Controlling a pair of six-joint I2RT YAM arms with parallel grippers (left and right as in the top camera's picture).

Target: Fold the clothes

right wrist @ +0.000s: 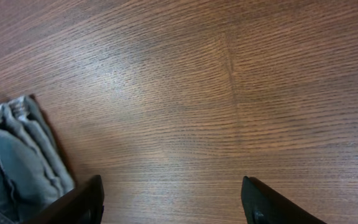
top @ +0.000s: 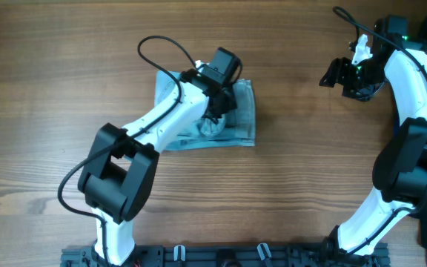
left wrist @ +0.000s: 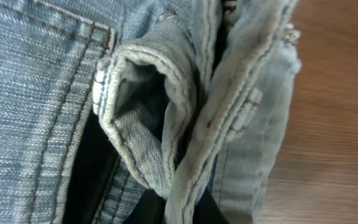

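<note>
The light blue denim shorts lie folded in a compact bundle on the wooden table, left of centre. My left gripper is down on the bundle. In the left wrist view its dark fingers sit at the bottom edge with a stitched fold of the shorts bunched between them, so it looks shut on the cloth. My right gripper is open and empty above bare table at the far right. In the right wrist view its fingers are wide apart, and the edge of the shorts shows at the lower left.
The wooden table surrounds the bundle. A black cable loops over the left arm near the shorts. The arm bases and a black rail line the front edge.
</note>
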